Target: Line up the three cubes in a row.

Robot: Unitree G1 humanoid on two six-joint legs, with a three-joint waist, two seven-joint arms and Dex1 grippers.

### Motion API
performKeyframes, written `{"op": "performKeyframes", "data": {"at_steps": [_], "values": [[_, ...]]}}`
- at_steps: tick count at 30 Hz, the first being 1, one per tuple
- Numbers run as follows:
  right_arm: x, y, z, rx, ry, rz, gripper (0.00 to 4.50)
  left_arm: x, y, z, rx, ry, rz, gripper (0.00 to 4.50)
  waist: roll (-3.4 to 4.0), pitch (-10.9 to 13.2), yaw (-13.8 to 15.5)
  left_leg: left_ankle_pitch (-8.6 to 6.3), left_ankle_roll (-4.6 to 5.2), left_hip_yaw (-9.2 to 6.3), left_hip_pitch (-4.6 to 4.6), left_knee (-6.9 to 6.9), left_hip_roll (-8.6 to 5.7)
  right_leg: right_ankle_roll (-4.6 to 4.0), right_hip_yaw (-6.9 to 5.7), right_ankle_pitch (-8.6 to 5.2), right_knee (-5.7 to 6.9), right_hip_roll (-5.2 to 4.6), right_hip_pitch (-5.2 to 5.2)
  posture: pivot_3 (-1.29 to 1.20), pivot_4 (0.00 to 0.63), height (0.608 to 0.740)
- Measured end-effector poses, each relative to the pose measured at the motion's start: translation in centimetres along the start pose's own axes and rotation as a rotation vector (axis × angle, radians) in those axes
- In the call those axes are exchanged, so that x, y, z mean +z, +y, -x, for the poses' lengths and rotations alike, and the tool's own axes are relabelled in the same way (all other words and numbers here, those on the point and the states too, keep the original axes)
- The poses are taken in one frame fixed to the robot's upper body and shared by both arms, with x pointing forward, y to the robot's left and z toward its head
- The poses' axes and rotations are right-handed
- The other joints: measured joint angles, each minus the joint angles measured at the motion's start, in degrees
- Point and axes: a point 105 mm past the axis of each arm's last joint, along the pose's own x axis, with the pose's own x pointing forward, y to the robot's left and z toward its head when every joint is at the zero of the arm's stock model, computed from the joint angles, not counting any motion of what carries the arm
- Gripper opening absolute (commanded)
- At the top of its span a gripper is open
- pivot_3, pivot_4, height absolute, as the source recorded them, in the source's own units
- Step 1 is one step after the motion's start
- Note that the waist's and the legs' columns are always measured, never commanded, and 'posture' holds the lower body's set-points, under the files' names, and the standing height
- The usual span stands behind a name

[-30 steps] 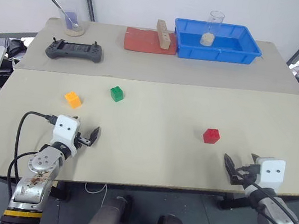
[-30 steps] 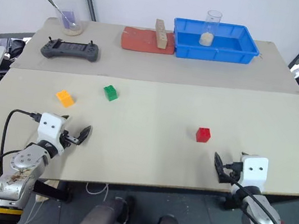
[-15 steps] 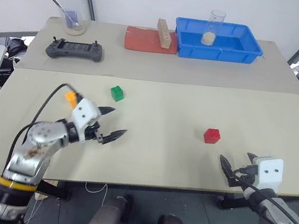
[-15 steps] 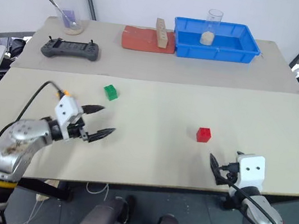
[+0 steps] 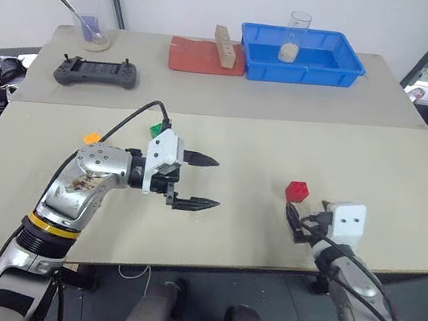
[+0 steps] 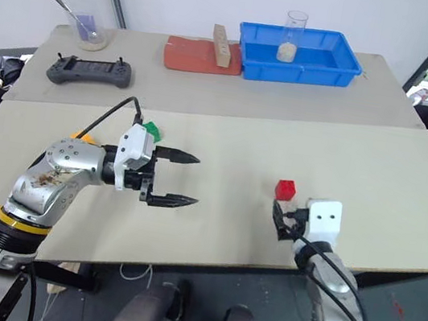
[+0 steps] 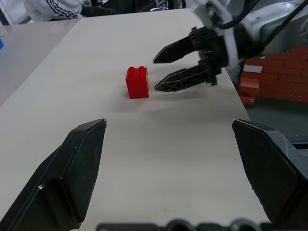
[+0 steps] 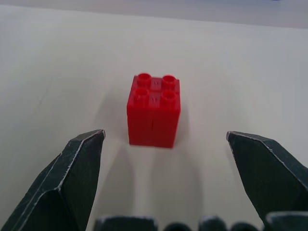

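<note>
While hanging lifted over the worktop [image 5: 265, 144], fingers spread wide and empty: left tool [image 5: 217, 184], aimed flat toward 3 o'clock. Big change from a second back. Was sitting low at the near-left edge, pointing away; has since risen and swung right across the board. Meanwhile the right tool [image 7: 155, 74], also wide apart and holding nothing, has crept in from the near-right edge toward 11 o'clock. Still moving, now just on the near side of the red cube [image 5: 297, 192].

Reading that for the task: no cube gripped yet, none shifted, no row formed. Looks like the approach stage, with the right side lined up for the first pick.

Outward from the right tool: red cube just beside it at 12 o'clock, upright, studs up. Centred in the gap in the wrist view, a touch ahead of the fingertips [image 8: 77, 163]. No contact visible.

Outward from the left tool: red cube well apart at 3 o'clock, straight down its line of aim. Green cube [image 5: 155, 128] behind at 10 o'clock, half hidden by the white housing. Orange cube [image 5: 91, 139] further back at 9 o'clock, tucked beside the arm. Green and orange near each other; red off on its own at the right.

Judgement on the next move: a short push forward and a squeeze from the right side, then a carry leftward to join the other two. Risk of nudging the red cube away if the fingers drive in too low or off-centre.
</note>
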Motion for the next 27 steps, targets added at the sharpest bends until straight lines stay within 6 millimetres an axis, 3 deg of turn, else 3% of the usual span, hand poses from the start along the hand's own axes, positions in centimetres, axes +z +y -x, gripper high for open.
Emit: {"op": "performKeyframes", "data": {"at_steps": [7,17,23,27], "values": [[-0.9,0.1,-2.5,-0.045,0.037,-0.037,4.5,0.2,0.0,-0.2,-0.012,-0.005,0.003,4.44,0.0,0.0,0.14,0.0,0.0,0.0,-0.02,0.07,0.0,0.14,-0.02,0.1,0.05,0.06,0.01,0.0,0.15,0.74],[-0.9,0.4,-2.6,-0.046,0.028,-0.056,1.43,0.3,0.0,-0.2,-0.007,-0.002,0.017,4.5,0.0,0.0,0.03,0.0,0.01,0.0,0.02,0.12,0.0,0.14,0.02,0.1,0.15,0.29,0.01,0.0,0.15,0.74],[-0.4,0.0,-2.3,0.062,0.027,-0.002,1.44,0.4,-0.3,0.1,-0.009,-0.006,0.028,4.5,0.0,0.0,0.01,0.0,0.02,0.0,0.02,0.16,0.01,0.14,0.03,0.1,0.15,0.29,0.02,0.0,0.15,0.74],[0.8,-0.3,-1.3,0.329,0.054,0.119,1.44,-0.2,-0.6,0.8,-0.016,0.018,0.037,4.5,0.0,0.01,0.04,-0.06,0.11,0.0,0.02,0.29,0.07,0.14,0.02,0.09,0.1,0.17,0.14,0.0,0.15,0.74]]}}
